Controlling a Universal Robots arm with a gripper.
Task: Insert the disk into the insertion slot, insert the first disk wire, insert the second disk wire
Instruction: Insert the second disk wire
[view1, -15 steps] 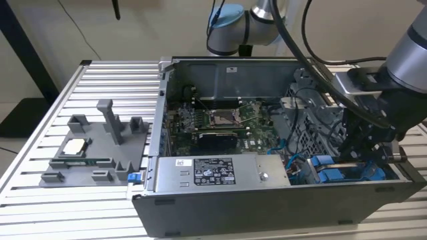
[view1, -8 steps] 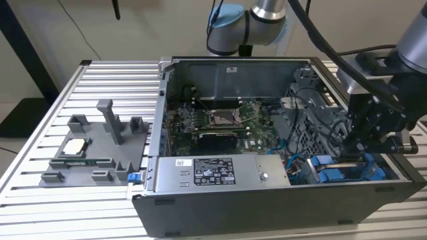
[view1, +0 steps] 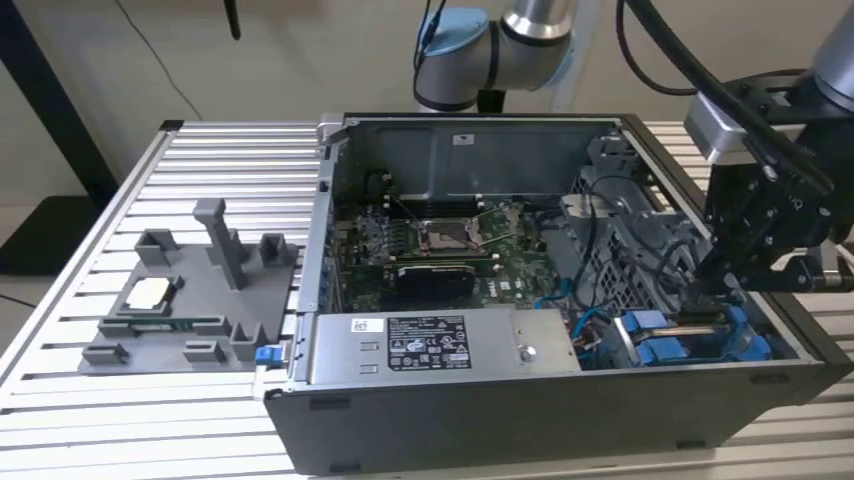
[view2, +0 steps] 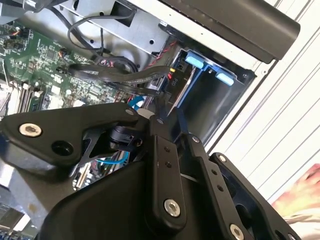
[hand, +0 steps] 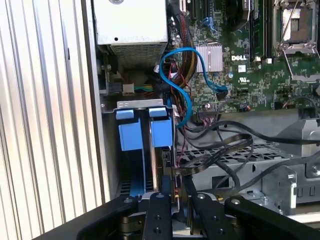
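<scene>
Disk (hand: 156, 165) stands on edge in the insertion slot (hand: 135, 135), blue carrier tabs up, long axis running down into the bay. Gripper (hand: 175, 192) sits directly above its rear edge, fingers (hand: 159, 210) closed on a black cable's end. Black cables (hand: 220, 150) crowd just beside.

Exterior view: high, angled down at computer case (view1: 534, 300); both wrist views close inside (shared interior).
</scene>
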